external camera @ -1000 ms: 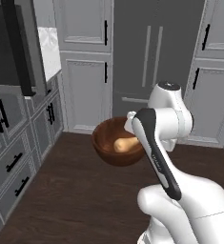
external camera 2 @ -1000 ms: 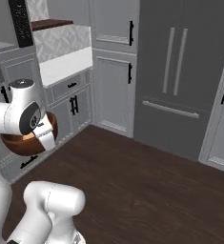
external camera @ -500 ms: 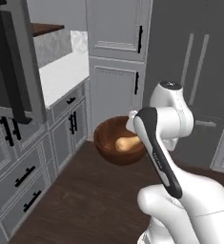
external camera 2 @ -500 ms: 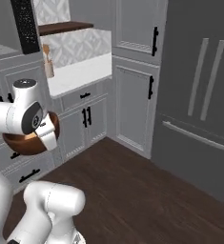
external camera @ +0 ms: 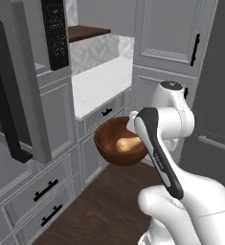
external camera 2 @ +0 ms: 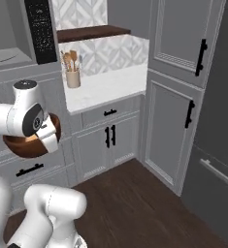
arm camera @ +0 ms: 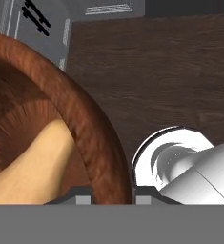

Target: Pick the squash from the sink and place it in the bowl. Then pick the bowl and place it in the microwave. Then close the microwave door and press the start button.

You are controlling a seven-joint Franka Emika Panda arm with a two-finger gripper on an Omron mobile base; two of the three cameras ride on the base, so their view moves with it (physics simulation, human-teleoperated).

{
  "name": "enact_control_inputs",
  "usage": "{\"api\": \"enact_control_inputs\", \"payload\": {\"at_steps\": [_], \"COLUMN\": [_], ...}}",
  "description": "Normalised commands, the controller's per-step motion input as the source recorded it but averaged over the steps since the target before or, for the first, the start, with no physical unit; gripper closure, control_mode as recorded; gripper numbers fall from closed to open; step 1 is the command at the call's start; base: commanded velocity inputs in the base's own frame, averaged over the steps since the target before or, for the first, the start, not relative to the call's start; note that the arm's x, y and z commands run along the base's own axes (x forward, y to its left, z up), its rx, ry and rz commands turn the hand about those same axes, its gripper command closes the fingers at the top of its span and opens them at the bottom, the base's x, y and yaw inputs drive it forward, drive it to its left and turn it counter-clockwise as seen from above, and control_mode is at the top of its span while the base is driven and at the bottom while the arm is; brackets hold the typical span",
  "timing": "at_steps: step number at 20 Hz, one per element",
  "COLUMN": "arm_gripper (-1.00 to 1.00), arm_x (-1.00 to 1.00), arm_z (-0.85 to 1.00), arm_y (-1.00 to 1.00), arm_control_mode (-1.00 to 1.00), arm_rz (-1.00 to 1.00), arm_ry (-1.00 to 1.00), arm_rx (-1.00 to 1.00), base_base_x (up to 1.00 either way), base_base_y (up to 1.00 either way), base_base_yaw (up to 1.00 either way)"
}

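- Hand (arm camera: 106,193) clamped on the rim of the bowl (external camera: 119,142), which it carries in mid-air above the wooden floor (arm camera: 166,71), with the squash (external camera: 127,143) lying inside.
- Microwave (external camera: 4,158) waits at left, its door (external camera: 16,91) standing open; the bowl hangs near the opening, not yet in.
- Best practice, judged from here: keep the bowl level so the squash cannot roll, and clear the door edge before entering.
- White countertop (external camera 2: 105,87) with a utensil jar (external camera 2: 73,77) lies beyond.

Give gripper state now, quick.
Gripper: shut on the bowl rim, carrying it off the floor with the squash inside.
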Motion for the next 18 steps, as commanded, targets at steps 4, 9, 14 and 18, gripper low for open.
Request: {"api": "enact_control_inputs", "payload": {"at_steps": [4,9,14,18], "arm_gripper": [1.00,1.00,1.00,1.00], "arm_x": [0.00,0.00,0.00,0.00], "arm_z": [0.00,0.00,0.00,0.00], "arm_y": [0.00,0.00,0.00,0.00], "arm_control_mode": [1.00,1.00,1.00,1.00], "arm_rz": [0.00,0.00,0.00,0.00], "arm_ry": [0.00,0.00,0.00,0.00], "arm_rx": [0.00,0.00,0.00,0.00], "base_base_x": [0.86,0.59,0.45,0.23], "base_base_y": [0.00,0.10,0.20,0.09], "base_base_yaw": [0.45,0.52,0.41,0.01]}}
